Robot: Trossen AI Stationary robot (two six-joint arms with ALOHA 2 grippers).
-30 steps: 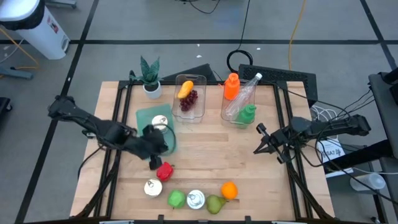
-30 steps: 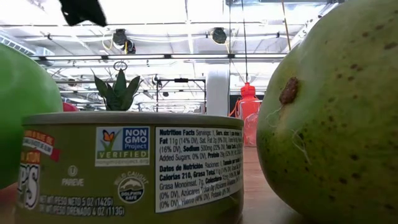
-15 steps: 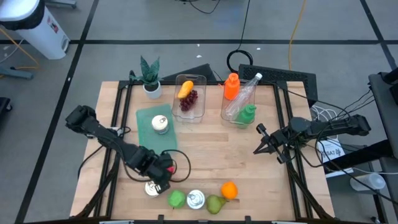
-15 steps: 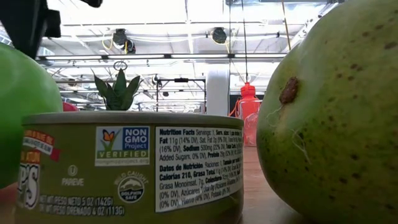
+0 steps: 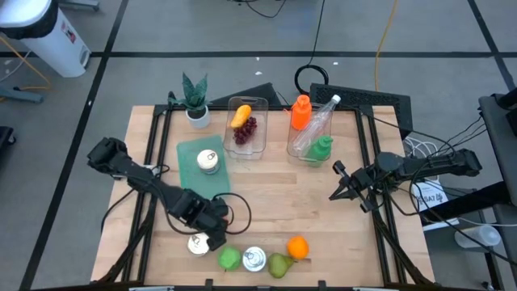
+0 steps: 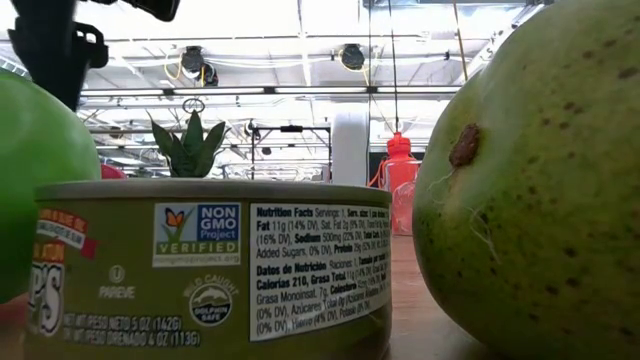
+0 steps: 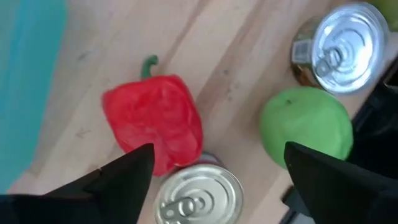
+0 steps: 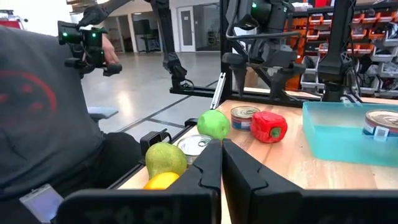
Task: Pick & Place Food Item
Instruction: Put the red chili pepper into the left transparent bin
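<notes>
A red bell pepper (image 7: pixel 155 121) lies on the wooden table near its front edge, beside a small can (image 7: pixel 199 196) and a green apple (image 7: pixel 305 127). My left gripper (image 5: pixel 214 234) hangs open above them, pointing down, with the pepper by one finger; from above it hides the pepper. The right wrist view shows it clear above the pepper (image 8: pixel 268 126). A green tray (image 5: pixel 190 166) with a can (image 5: pixel 208 161) on it lies toward the far left. My right gripper (image 5: pixel 335 194) waits shut at the table's right side.
Along the front edge are a second can (image 5: pixel 254 258), a pear (image 5: pixel 280 263) and an orange (image 5: pixel 298 246). At the back stand a potted plant (image 5: pixel 194 97), a clear bin with banana and grapes (image 5: pixel 246 125) and a bin of bottles (image 5: pixel 311 133). A person (image 8: pixel 43 124) sits by the table's front edge.
My left gripper has gone from beside the green tray toward the table's near edge, come down over the red pepper and opened wide. The pepper and the cans have stayed where they were.
</notes>
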